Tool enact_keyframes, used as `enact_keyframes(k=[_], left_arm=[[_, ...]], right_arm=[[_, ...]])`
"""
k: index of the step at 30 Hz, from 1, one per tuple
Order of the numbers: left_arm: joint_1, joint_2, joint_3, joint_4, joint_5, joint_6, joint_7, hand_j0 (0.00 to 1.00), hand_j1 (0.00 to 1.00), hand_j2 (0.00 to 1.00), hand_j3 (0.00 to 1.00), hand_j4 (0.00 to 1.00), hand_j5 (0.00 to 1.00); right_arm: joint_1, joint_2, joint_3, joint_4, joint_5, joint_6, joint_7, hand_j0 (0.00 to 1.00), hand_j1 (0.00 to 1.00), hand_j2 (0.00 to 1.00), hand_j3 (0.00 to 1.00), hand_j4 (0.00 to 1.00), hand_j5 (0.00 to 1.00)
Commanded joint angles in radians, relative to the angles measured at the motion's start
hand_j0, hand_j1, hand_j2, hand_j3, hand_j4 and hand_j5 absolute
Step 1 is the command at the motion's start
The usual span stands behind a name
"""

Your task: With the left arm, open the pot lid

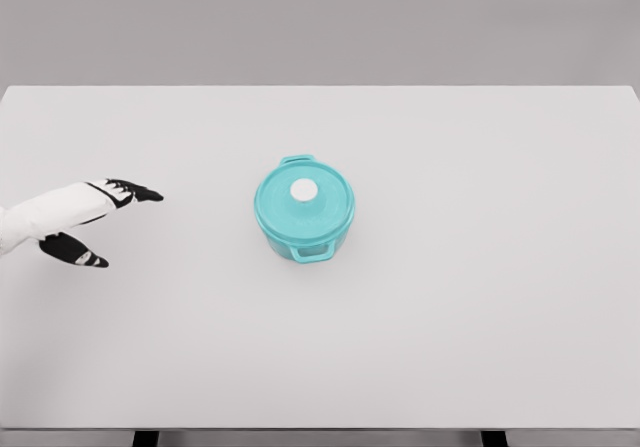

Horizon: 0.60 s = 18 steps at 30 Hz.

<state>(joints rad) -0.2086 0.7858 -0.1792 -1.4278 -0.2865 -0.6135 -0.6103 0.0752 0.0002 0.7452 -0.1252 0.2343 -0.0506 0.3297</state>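
- Teal pot sits near the middle of the white table, lid seated on it, white knob at the lid's centre.
- Left hand at the table's left edge, fingers spread and relaxed, holding nothing; dark fingertips point right, toward the pot.
- Pot lies well apart to the hand's right, at roughly the same depth on the table. No other hand in view, so the left is the nearest.
- Pot's two side handles line up near-to-far, one toward the robot, one away; that is its long axis.
- Knob faces straight up; judged: reach goes rightward, then down onto the knob.
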Motion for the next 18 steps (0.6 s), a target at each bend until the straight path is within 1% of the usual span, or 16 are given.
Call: enact_keyframes(k=[1,5,7,10,11,12,13,14,15,16,17,18], left_arm=[[-0.002,-0.013,-0.005,-0.005,-0.002,0.003,-0.001,1.0,1.0,1.0,1.0,1.0,1.0],[-0.015,0.0,-0.005,-0.003,-0.006,0.003,-0.001,1.0,1.0,1.0,1.0,1.0,1.0],[-0.06,-0.014,-0.005,-0.02,-0.006,0.003,-0.001,1.0,1.0,1.0,1.0,1.0,1.0],[-0.094,-0.014,-0.009,-0.039,-0.008,0.003,-0.001,1.0,1.0,1.0,1.0,1.0,1.0],[-0.121,-0.003,-0.041,-0.049,-0.003,0.003,-0.001,1.0,1.0,1.0,1.0,1.0,1.0],[-0.192,0.03,-0.146,-0.075,0.003,0.003,-0.001,1.0,1.0,1.0,1.0,1.0,1.0],[-0.253,0.052,-0.227,-0.076,0.004,0.003,-0.001,1.0,1.0,1.0,1.0,1.0,1.0],[-0.477,0.063,-0.487,-0.045,-0.002,0.003,-0.001,1.0,1.0,1.0,1.0,1.0,1.0],[-0.59,0.084,-0.632,-0.036,0.004,0.003,-0.001,1.0,1.0,1.0,1.0,1.0,1.0],[-0.67,0.124,-0.784,-0.065,0.038,0.003,-0.001,1.0,1.0,1.0,1.0,1.0,1.0],[-0.696,0.069,-0.801,-0.131,0.033,0.003,-0.001,1.0,1.0,1.0,1.0,1.0,1.0],[-0.728,-0.023,-0.809,-0.167,0.006,0.003,-0.001,1.0,1.0,1.0,1.0,1.0,1.0]], right_arm=[[0.0,0.0,0.0,-0.001,0.0,-0.002,-0.014,1.0,1.0,1.0,1.0,1.0,1.0],[-0.009,0.0,0.0,0.012,-0.001,0.009,-0.011,1.0,1.0,1.0,1.0,1.0,1.0],[-0.009,0.0,0.0,0.012,-0.001,0.009,-0.011,1.0,1.0,1.0,1.0,1.0,1.0],[-0.009,0.0,0.0,0.012,-0.001,0.009,-0.011,1.0,1.0,1.0,1.0,1.0,1.0],[-0.009,0.0,0.0,0.012,-0.001,0.009,-0.011,1.0,1.0,1.0,1.0,1.0,1.0],[-0.009,0.0,0.0,0.012,-0.001,0.009,-0.011,1.0,1.0,1.0,1.0,1.0,1.0],[-0.009,0.0,0.0,0.012,-0.001,0.009,-0.011,1.0,1.0,1.0,1.0,1.0,1.0],[-0.009,0.0,0.0,0.012,-0.001,0.009,-0.011,1.0,1.0,1.0,1.0,1.0,1.0],[-0.009,0.0,0.0,0.012,-0.001,0.009,-0.011,1.0,1.0,1.0,1.0,1.0,1.0],[-0.009,0.0,0.0,0.012,-0.001,0.009,-0.011,1.0,1.0,1.0,1.0,1.0,1.0],[-0.009,0.0,0.0,0.01,-0.001,0.011,-0.011,1.0,1.0,1.0,1.0,1.0,1.0],[-0.009,0.0,0.0,0.012,-0.001,0.009,-0.011,1.0,1.0,1.0,1.0,1.0,1.0]])
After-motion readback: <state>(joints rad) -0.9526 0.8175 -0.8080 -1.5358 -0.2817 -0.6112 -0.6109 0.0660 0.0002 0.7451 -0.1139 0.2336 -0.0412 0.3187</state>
